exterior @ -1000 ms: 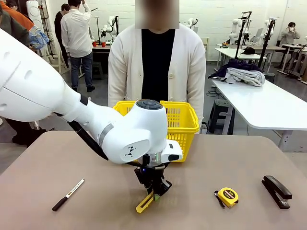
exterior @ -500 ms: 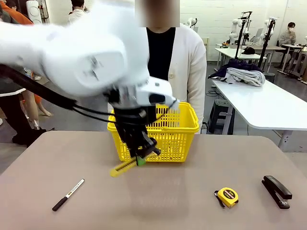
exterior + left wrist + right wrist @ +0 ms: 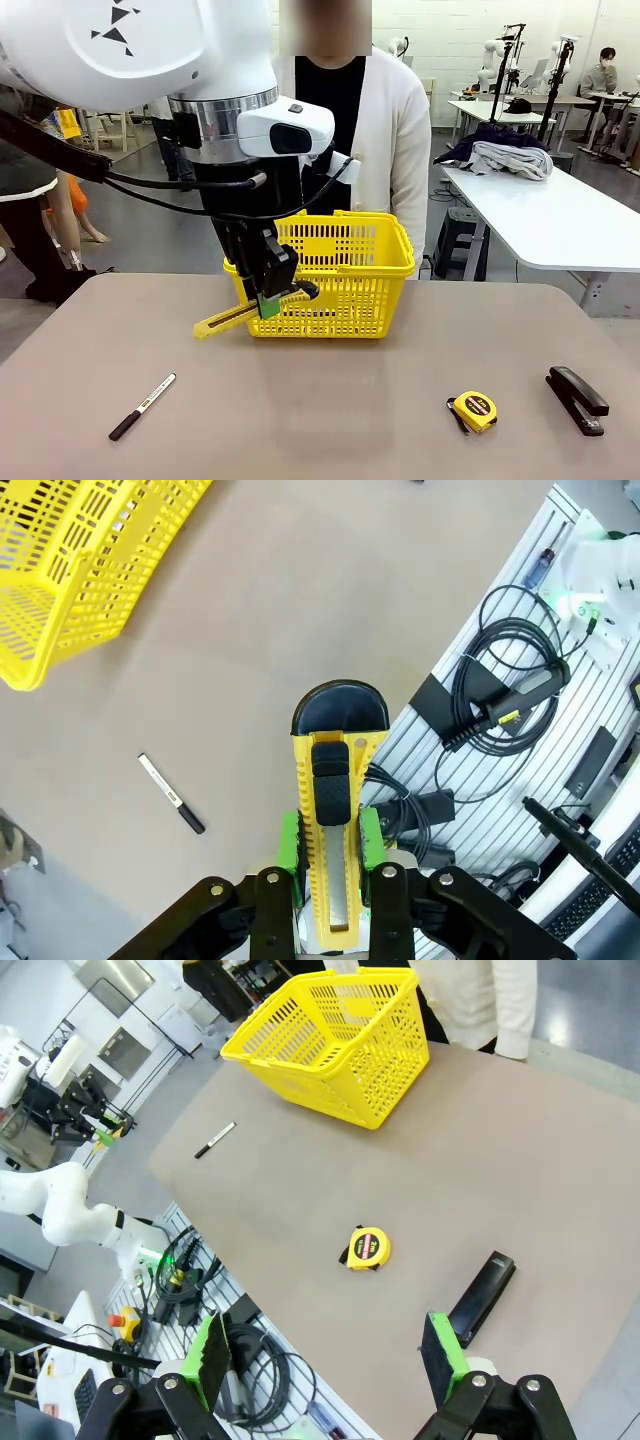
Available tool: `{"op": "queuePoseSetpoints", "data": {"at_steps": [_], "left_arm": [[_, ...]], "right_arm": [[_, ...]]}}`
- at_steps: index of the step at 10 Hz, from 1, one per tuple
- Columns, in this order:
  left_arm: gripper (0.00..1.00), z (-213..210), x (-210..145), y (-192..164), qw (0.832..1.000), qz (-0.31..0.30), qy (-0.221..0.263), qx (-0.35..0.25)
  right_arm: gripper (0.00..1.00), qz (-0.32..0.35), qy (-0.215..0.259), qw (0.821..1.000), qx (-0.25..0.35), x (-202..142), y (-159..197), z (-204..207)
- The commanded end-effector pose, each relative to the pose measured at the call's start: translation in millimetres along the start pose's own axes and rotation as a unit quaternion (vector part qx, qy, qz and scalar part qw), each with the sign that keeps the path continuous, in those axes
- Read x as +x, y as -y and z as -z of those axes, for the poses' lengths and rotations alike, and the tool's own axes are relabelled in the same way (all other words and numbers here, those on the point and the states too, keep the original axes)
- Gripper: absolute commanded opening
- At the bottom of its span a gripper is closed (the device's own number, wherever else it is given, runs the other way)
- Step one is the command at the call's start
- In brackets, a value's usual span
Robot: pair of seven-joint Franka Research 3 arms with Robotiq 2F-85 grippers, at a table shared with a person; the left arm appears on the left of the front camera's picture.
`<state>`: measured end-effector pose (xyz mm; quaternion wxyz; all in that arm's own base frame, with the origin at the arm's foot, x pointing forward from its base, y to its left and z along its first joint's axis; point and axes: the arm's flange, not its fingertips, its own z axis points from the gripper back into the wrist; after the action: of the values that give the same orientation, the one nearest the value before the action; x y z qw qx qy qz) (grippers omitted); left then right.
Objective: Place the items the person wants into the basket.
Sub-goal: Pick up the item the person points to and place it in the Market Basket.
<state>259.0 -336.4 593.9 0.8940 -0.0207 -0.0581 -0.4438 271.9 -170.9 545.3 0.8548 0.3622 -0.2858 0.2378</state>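
My left gripper is shut on the yellow utility knife, which hangs tilted in the air well in front of the yellow basket. In the left wrist view the knife sits between the green pads, black tip forward, over bare table, and the basket lies off to the upper left. The yellow-and-black tape measure lies at the front right of the table. My right gripper is open high above the table, with the tape measure and basket below it. The person stands behind the basket.
A white marker with a black cap lies at the front left of the brown table. A black stapler lies at the front right edge, beside the tape measure. Cables and a slotted panel run past the table's near edge.
My left arm has lifted the knife off the table's front middle and carried it up, toward the table's near edge and to the left, well in front of the basket. Nothing else has moved.
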Motion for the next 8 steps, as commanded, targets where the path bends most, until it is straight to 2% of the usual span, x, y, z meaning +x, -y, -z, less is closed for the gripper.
{"op": "queuePoseSetpoints", "data": {"at_steps": [1,5,6,7,8], "left_arm": [[0.11,-1,0,2,1.000,0.002,0.001,0.000],[0.11,-1,0,2,1.000,0.002,0.001,0.000],[0.26,0,1,2,1.000,0.002,0.000,0.001],[0.26,-9,14,-23,0.988,0.144,0.040,0.043],[0.26,-18,38,-45,0.973,0.221,0.043,0.054]], "right_arm": [[1.00,-0.007,0.010,1.000,0.009,1,1,1],[1.00,-0.007,0.010,1.000,0.009,1,1,1],[1.00,-0.007,0.010,1.000,0.009,1,1,1],[1.00,-0.007,0.010,1.000,0.009,1,1,1],[1.00,-0.007,0.010,1.000,0.009,1,1,1]]}}
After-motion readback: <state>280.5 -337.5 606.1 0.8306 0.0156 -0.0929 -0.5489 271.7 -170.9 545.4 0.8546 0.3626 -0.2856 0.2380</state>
